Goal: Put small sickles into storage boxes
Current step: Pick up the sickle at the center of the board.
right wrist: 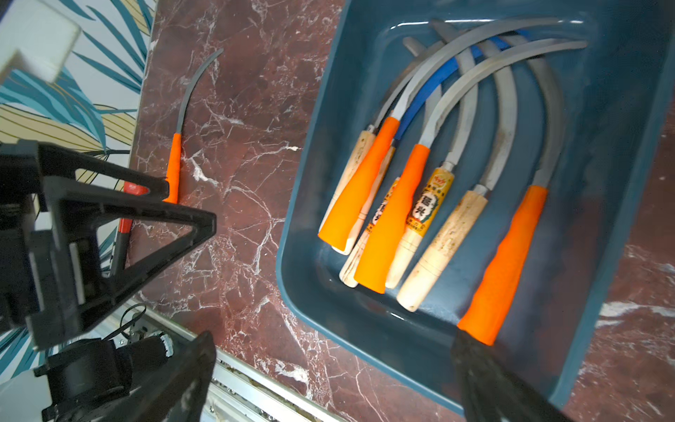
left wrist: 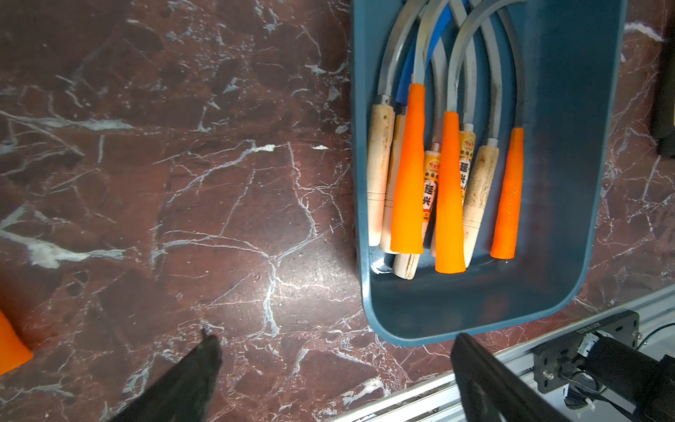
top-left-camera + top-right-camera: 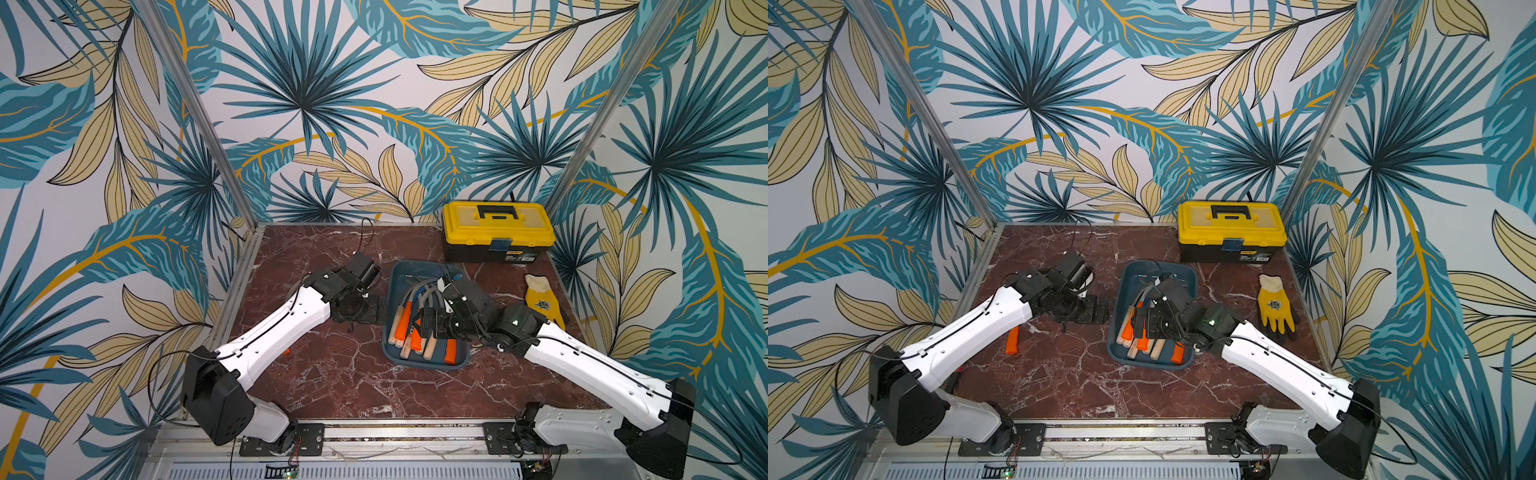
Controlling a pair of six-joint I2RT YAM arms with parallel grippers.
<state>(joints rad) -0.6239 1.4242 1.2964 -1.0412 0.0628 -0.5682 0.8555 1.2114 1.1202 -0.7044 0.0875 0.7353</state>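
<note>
The dark teal storage box lies mid-table with several small sickles in it, handles orange or pale wood, curved blades fanned toward the far end. They show close up in both wrist views. One more orange-handled sickle lies on the marble under my left arm. My left gripper is open beside the box's left wall, holding nothing. Open too, my right gripper hovers over the handles, one fingertip by an orange handle's end.
A shut yellow-and-black toolbox stands at the back right. A yellow glove lies right of the box. A red-headed, black-handled wrench lies near the table's left edge. Aluminium rails border the red marble table.
</note>
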